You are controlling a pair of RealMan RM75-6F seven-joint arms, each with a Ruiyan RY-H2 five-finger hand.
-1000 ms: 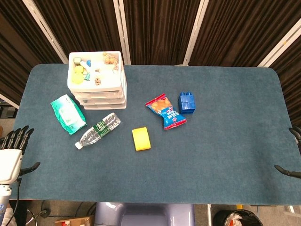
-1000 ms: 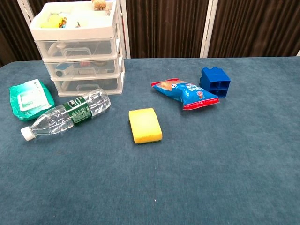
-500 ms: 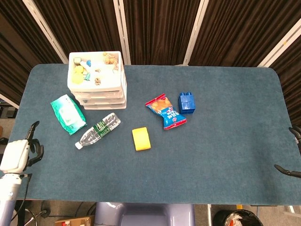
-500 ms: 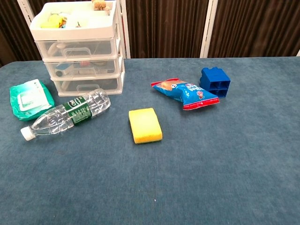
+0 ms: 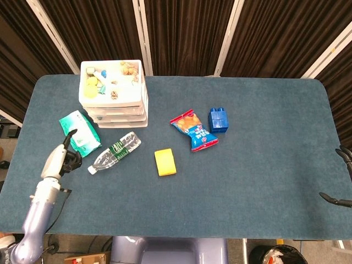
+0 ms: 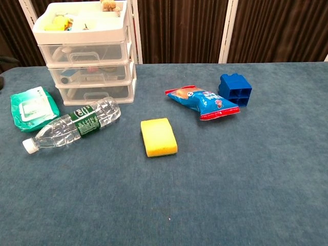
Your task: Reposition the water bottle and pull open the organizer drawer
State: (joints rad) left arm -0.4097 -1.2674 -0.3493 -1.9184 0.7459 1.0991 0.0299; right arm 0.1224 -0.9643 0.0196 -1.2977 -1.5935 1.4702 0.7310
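I am watching the left hand (image 5: 61, 158) hovering over the table's left part, just left of the water bottle's cap end and holding nothing. Its fingers are seen edge-on from the head view, so I cannot tell how far they are parted. The right hand (image 5: 342, 176) is showing only as dark fingertips at the right edge of the table; its spread I cannot tell either.

The water bottle (image 5: 114, 152) is lying on its side on the blue table (image 5: 264, 143), white cap pointing toward the front-left, green label around its middle. In the chest view the water bottle (image 6: 72, 127) is lying just in front of the organizer (image 6: 88, 51), whose three clear drawers are all sitting closed beneath an open top tray of small items. A green wipes pack (image 5: 80, 133) is lying just left of the bottle, near the left hand.

Further right, a yellow sponge (image 6: 159, 136), a snack bag (image 6: 201, 102) and a blue block (image 6: 235, 89) are sitting well apart from both hands.
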